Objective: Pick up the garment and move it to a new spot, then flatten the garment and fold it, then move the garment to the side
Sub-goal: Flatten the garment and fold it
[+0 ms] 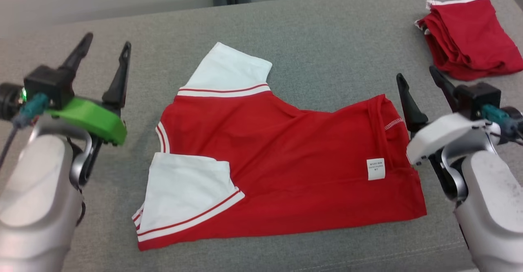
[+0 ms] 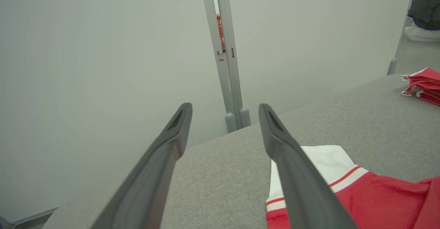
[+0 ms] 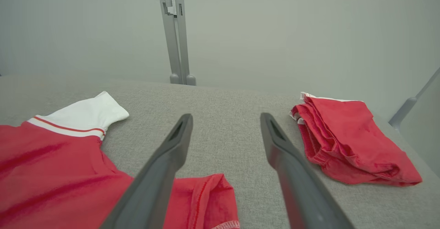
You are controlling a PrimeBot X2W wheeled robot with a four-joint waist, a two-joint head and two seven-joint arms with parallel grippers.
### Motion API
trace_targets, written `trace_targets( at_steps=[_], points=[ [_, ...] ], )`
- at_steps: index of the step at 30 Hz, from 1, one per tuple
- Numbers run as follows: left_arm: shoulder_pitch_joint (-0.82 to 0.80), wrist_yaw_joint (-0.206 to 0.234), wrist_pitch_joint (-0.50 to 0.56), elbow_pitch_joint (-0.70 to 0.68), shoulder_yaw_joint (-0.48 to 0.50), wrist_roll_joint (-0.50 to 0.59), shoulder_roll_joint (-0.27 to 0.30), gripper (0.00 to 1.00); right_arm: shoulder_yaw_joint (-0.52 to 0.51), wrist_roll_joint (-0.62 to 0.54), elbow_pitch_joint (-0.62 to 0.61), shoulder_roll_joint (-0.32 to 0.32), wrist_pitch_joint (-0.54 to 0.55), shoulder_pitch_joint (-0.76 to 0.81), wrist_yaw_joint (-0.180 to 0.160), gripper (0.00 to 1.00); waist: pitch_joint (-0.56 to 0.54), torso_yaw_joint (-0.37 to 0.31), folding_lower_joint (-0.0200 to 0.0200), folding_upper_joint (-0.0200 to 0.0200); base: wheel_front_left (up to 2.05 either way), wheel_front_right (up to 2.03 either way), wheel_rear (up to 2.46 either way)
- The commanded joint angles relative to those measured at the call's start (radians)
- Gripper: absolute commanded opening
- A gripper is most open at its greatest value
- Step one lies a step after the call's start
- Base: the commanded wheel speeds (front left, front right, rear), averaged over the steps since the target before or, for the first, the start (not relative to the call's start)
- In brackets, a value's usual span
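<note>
Pale left arm [image 1: 36, 182] bent at lower left; left jaws point away, spread wide, empty, hovering left of the red jersey shirt with white striped sleeves [image 1: 286, 161]. Pale right arm [image 1: 490, 206] opposite; right jaws wide apart, empty, just beside the hem. Shirt lies spread mid grey fabric surface [image 1: 327, 31]. Small white care label [image 1: 376, 169] near the hem, print unreadable. Folded red garment [image 1: 470, 39] at far right.

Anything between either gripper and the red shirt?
Nothing visible. The left gripper and right gripper hang open on either side of the red shirt, over bare grey surface. The folded red garment lies apart, at the far right.
</note>
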Motion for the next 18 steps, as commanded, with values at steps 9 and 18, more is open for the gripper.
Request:
trace_targets(
  at_steps=[9,18],
  points=[
    [-0.333,-0.003,0.14,0.167,-0.295,-0.252,0.105,1.0,0.135,0.038,0.208,0.024,0.119,-0.236,0.0,1.0,0.208,-0.123,0.0,0.0,0.0,0.0,0.0],
    [-0.481,-0.003,0.231,0.278,-0.514,-0.449,0.164,1.0,0.258,0.124,0.337,0.069,0.144,-0.361,0.0,1.0,0.284,-0.189,0.0,0.0,0.0,0.0,0.0]
  ],
)
